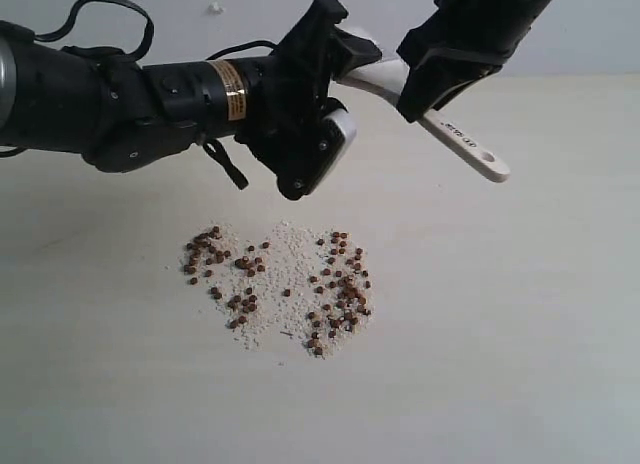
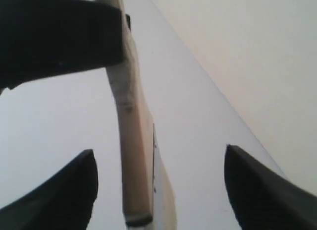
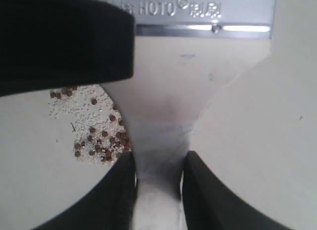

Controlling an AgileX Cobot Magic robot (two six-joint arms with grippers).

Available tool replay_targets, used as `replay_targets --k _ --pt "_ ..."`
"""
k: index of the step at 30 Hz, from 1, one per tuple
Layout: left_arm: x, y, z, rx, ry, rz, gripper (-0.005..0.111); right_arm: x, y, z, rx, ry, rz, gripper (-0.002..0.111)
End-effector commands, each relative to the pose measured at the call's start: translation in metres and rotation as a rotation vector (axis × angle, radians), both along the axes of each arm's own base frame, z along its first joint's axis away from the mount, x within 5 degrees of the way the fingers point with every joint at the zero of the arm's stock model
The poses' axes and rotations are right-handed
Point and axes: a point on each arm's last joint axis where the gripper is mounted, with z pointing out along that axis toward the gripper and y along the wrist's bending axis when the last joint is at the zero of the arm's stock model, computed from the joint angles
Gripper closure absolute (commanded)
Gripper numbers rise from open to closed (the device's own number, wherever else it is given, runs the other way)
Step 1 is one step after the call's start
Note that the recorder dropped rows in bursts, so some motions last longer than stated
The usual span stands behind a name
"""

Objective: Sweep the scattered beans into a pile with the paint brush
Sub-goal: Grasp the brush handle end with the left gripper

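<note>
Progress: sweeping looks not yet begun. The tiny round reddish-brown beans [image 1: 345, 289] lie spread on the pale cream tabletop [image 1: 520, 334] in a loose heart-shaped patch, mixed into fine off-white crumbs [image 1: 285, 254]. No single pile. The patch sits at 7 o'clock from both grippers in the exterior view, well apart from them.

Tool: the flat wide paint brush with pale wooden handle and silver ferrule [image 1: 470, 149] is in the air above the table, clear of the beans. Its holed handle end points toward 4 o'clock. Bristles are not visible in any view.

Right gripper [image 1: 430, 89]: fingers clenched on the narrow neck of the handle, just below the ferrule (right wrist view).

Left gripper [image 1: 340, 89]: fingers spread wide, one on each side of the brush, neither touching it (left wrist view). It grasps nothing.

Left to do, as I judge it: bring the bristles down to the table at the edge of the patch, then draw the two lobes inward to one heap. All of the sweeping remains.

Counts:
- paint brush: 1
- grippers: 2 (one gripping, one released)
- bean groupings: 2 loose lobes, the one at 3 o'clock denser, with a few strays between
- beans: several dozen; too small and crowded for an exact count
- crumbs: uncountable
</note>
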Motion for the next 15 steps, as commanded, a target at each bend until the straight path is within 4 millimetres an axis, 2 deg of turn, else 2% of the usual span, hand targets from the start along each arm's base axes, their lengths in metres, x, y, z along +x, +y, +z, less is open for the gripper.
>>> replay_targets --k 1,9,15 --pt "0.001 -0.005 0.001 -0.004 -0.009 -0.004 0.039 0.001 0.0 0.004 0.023 -0.015 0.003 0.108" --pt "0.012 -0.015 -0.004 -0.01 -0.016 -0.004 0.042 0.0 0.003 0.006 0.055 -0.013 0.01 0.108" --pt "0.012 -0.015 -0.004 -0.01 -0.016 -0.004 0.067 0.0 0.003 0.006 0.053 -0.017 0.018 0.108"
